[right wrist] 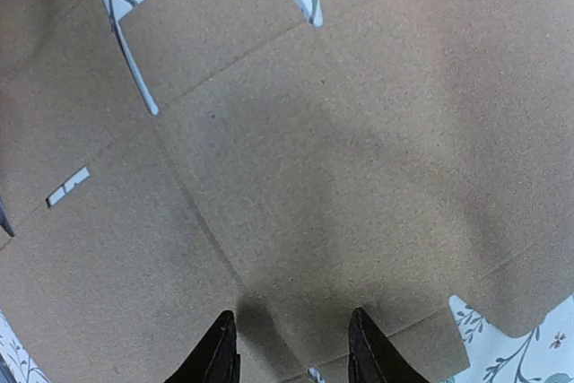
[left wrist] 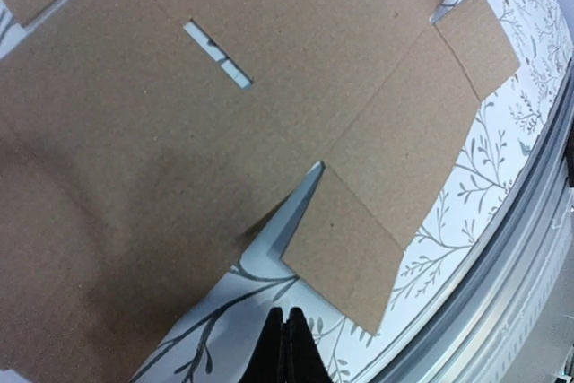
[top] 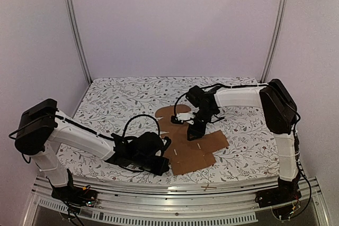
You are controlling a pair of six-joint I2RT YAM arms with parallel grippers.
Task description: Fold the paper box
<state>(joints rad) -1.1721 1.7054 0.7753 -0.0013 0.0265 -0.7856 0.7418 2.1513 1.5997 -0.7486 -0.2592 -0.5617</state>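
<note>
The paper box (top: 198, 154) is lying flat and unfolded on the table (top: 116, 99), near its front edge. The left fingers (left wrist: 273, 356) are sitting pressed together, gripping nothing, just off the sheet's edge. The right fingers (right wrist: 220, 352) are hanging partly spread above the sheet's middle, holding nothing

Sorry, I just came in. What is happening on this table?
A robot is working on a paper box that lies as a flat cardboard sheet on the floral tablecloth. The left gripper is shut, low beside the sheet's near edge. The right gripper, open, points down at its middle. No flap looks folded yet.
</note>
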